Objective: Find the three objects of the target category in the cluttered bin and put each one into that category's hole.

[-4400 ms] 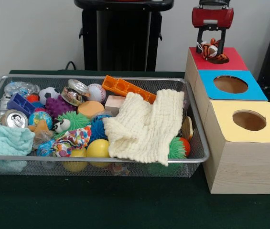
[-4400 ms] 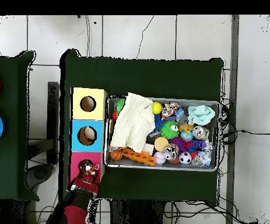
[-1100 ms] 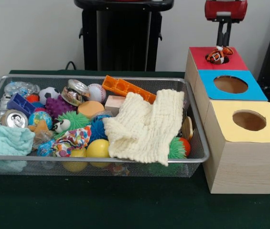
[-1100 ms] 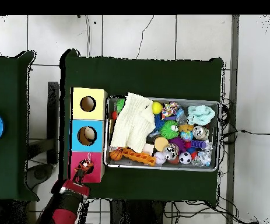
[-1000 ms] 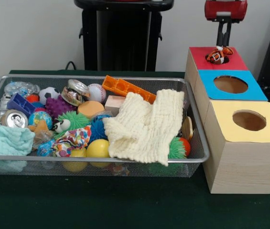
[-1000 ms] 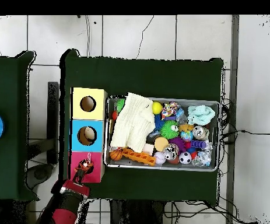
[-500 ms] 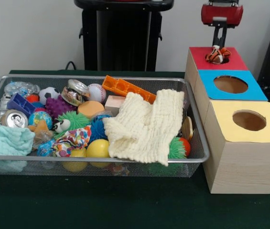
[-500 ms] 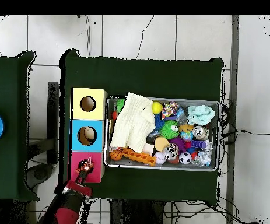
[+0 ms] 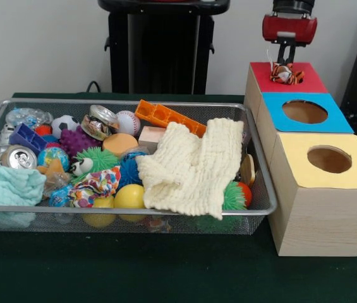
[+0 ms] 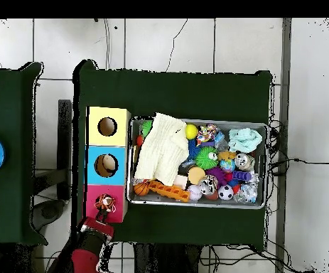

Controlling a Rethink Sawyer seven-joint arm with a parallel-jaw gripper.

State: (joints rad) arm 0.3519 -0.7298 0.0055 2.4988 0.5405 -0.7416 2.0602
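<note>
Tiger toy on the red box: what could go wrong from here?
1. The tiger toy lies over the red box's hole rather than down in it; it may stay stuck on top or get nudged off.
2. The gripper hangs right above it, so lifting away could catch the toy.
3. In the wire bin, the cream cloth covers much of the right half and could hide other targets.

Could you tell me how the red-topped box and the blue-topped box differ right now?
The red-topped box has a small tiger toy sitting over its hole, while the blue-topped box shows an open, unblocked hole. The red-topped box stands at the far end of the row in the front view, under the gripper; the blue-topped box is in the middle. Both have light wooden sides.
</note>
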